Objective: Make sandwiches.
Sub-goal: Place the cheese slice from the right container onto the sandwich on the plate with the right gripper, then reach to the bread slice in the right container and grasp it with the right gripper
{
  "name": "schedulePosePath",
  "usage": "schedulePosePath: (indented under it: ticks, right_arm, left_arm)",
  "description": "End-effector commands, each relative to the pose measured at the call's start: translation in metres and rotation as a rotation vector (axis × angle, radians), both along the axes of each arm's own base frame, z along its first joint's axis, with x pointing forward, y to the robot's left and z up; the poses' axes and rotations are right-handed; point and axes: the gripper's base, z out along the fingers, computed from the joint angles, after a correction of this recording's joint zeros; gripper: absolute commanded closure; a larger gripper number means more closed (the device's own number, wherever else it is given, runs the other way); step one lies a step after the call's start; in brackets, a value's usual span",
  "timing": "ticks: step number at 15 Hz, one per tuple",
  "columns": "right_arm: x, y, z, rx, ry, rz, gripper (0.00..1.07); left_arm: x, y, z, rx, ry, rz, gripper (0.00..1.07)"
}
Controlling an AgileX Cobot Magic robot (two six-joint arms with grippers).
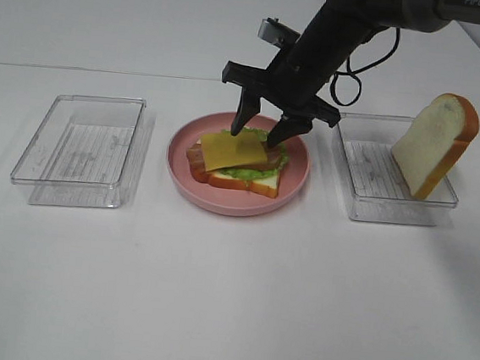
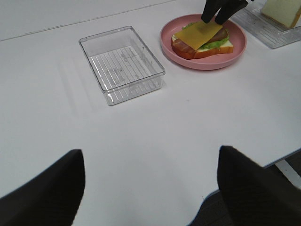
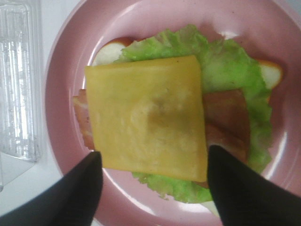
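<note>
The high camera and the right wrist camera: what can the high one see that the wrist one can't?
Only the high camera shows the bread slice leaning in the right tray, the empty left tray and the whole right claw, open above the plate.

Only the right wrist camera shows the ham peeking from under the cheese up close.

Both show the pink plate, the lettuce and the yellow cheese on top.

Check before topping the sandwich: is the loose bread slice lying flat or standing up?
Standing up: the bread slice leans on edge in the right tray, crust down.
</note>
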Motion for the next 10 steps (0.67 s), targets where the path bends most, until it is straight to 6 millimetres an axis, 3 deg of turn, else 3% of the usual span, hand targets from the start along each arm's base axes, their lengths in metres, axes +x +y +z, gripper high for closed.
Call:
schedulePosePath:
  ticks: [1,8,10]
  right_arm:
    - [-0.001,-0.007,0.019,-0.040,-0.047,0.017,0.32]
    - [-0.022,-0.043,0.124,-0.261,-0.296,0.056,0.32]
    - [-0.028,-0.062,0.148,-0.294,-0.318,0.016,0.32]
  left_arm:
    - [0.000,0.000,-0.001,-0.007,-0.011,0.000,0.32]
    - [0.000,0.000,-0.001,-0.007,-0.011,0.000,0.32]
    - [0.000,0.000,-0.001,-0.007,-0.011,0.000,0.32]
